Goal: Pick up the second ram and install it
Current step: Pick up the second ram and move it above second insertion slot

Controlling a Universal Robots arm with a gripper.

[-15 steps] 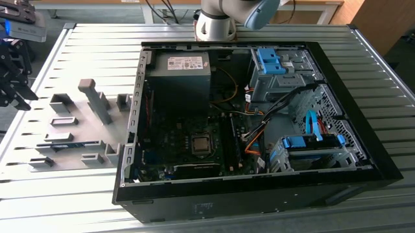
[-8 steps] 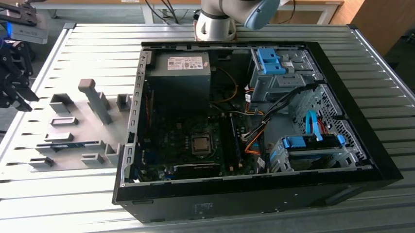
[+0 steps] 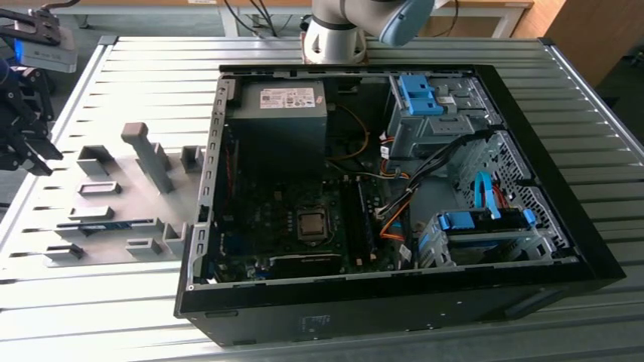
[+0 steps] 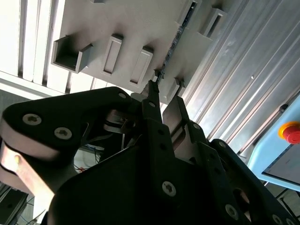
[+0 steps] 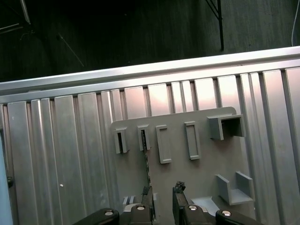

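The second ram (image 5: 146, 164) stands on edge in a slot of the grey holder plate (image 5: 206, 164), showing as a thin dark strip. In the exterior view the ram (image 3: 108, 224) lies low on that plate (image 3: 131, 204), left of the computer case. My gripper (image 5: 162, 190) hovers above the plate, open, with nothing between its fingers. One fingertip (image 5: 147, 191) lines up with the near end of the ram. The second wrist view shows the gripper (image 4: 164, 96) from behind, pointing at the ram (image 4: 176, 40). In the exterior view the gripper (image 3: 38, 160) hangs at the far left.
An open black computer case (image 3: 563, 226) fills the middle of the slatted metal table (image 3: 593, 105), its motherboard (image 3: 302, 226) exposed, with cables and blue drive brackets on the exterior view's right. Grey holder blocks (image 3: 141, 151) stand on the plate. The arm's base (image 3: 337, 38) sits behind the case.
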